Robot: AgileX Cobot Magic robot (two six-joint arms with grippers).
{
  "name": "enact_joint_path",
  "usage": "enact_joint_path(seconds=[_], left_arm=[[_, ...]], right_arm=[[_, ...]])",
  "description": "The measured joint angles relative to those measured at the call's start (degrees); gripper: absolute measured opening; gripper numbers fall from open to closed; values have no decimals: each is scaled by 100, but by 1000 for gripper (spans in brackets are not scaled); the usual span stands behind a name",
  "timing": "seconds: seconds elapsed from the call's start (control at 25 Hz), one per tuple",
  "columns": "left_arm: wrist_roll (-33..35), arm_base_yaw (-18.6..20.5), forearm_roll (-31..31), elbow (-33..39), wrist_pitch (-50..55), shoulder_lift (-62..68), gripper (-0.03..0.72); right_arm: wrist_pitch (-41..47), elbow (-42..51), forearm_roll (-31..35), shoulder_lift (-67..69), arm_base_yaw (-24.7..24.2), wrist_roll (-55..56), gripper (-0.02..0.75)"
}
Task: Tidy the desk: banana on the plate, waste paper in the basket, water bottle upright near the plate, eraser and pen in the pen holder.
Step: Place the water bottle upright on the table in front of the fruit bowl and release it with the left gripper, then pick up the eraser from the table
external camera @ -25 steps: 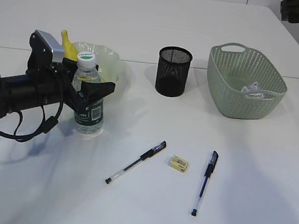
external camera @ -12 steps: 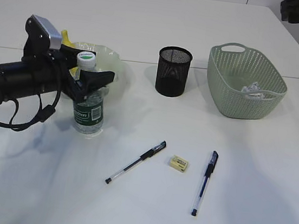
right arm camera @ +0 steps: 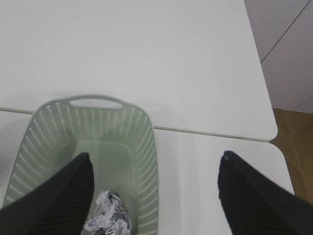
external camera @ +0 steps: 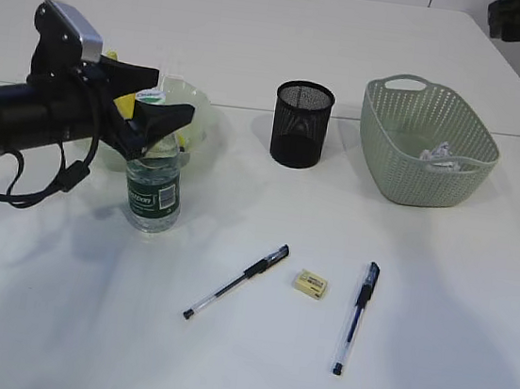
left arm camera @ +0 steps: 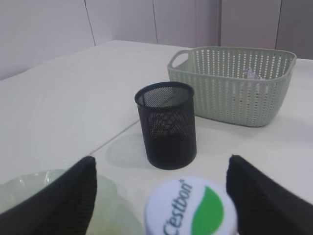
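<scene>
Both end effectors (external camera: 163, 97) (right arm camera: 154, 191) agape

Bottle cap (left arm camera: 190, 209), white with green swoosh: reads "C'estbon", left wrist view, at the bottom edge, just right of the middle. Green label (external camera: 151, 196) on water bottle (external camera: 152, 181), left of scene: white lettering, too small to read. No other text legible.

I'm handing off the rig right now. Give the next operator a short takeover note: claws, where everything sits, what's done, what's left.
Left claw: open, at the cap of the water bottle, not gripping it.
Right claw: open, empty, high above the basket.
Done: bottle upright next to the plate; banana on the plate behind the left arm; waste paper in the basket.
Left: two pens, one mid-table, one to its right, and the eraser between them. All go in the pen holder, which looks empty.
</scene>
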Motion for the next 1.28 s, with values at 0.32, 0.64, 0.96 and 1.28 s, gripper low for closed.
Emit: enact_joint_path(seconds=[0.32,0.64,0.96,1.28], left_arm=[[-174,0,-57,10,366,-434,589],[-180,0,-262,20,1301,-1115,589],[-180,0,-712,29,1684,-1719,589],[-185,0,-1270,51,2644,-2314,589]], right_arm=[[52,0,-55,-256,0,0,587],[486,0,-85,-391,0,0,587],[772,0,-85,-650,0,-12,587],[1212,0,200,-814,199,-513,587]])
